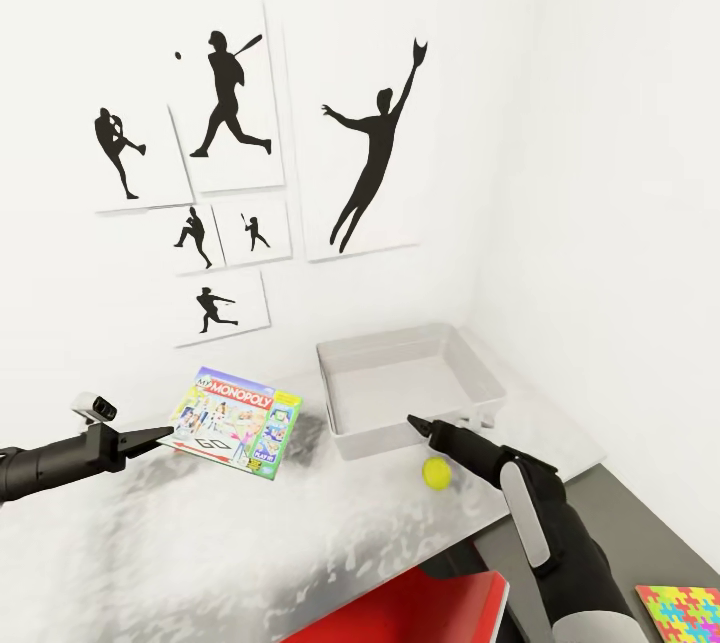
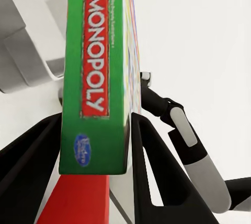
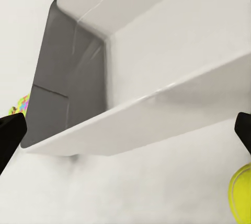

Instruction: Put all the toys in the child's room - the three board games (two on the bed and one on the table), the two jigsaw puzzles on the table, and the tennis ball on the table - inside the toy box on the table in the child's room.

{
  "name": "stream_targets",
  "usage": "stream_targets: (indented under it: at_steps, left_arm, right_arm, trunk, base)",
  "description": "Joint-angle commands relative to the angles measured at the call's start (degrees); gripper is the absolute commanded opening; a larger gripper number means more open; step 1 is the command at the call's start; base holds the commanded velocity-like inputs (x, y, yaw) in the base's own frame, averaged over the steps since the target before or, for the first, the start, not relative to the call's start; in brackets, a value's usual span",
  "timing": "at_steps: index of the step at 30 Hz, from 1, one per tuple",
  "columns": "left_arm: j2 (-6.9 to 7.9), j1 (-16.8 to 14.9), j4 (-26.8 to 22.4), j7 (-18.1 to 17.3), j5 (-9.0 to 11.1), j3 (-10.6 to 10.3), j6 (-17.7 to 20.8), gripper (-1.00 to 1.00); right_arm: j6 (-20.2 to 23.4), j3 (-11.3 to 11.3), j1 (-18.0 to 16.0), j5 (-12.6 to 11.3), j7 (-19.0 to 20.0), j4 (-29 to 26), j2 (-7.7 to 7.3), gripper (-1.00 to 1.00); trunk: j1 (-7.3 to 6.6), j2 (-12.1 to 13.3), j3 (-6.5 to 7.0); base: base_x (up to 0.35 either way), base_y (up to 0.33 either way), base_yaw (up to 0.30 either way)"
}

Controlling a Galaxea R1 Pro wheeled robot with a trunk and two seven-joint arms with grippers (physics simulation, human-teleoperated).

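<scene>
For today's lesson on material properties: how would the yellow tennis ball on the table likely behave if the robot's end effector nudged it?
The tennis ball is round and lies free on the smooth table, so a nudge would probably send it rolling. With the toy box wall beside it, it may bump that and bounce back. It looks small, so likely light.

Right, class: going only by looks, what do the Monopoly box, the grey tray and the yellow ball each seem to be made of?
Monopoly box: likely printed cardboard, with crisp edges and a glossy coloured face.
Toy box: probably moulded plastic, with smooth light-grey walls, rounded corners and a soft sheen.
Tennis ball: bright yellow and matte, suggesting felt, though this render shows no fuzz.
</scene>
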Motion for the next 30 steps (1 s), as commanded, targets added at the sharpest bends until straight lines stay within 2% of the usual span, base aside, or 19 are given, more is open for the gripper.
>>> stream_targets:
  at_steps: [1,30]
  left_arm:
    - [0.02,-0.04,0.00,-0.23,0.02,-0.02,0.60,-1.00]
    - [-0.03,-0.04,-0.05,-0.23,0.02,-0.03,0.60,-1.00]
  right_arm:
    - [0.35,-0.21,-0.06,-0.11,0.22,-0.01,0.07,1.00]
    - [-0.07,0.00,-0.06,-0.06,0.28,0.54,0.23,1.00]
  trunk:
    - [0.04,-0.13,-0.13]
    - [0.04,-0.13,-0.13]
  base:
    - [0.000,0.000,0.000]
    - [0.000,0.000,0.000]
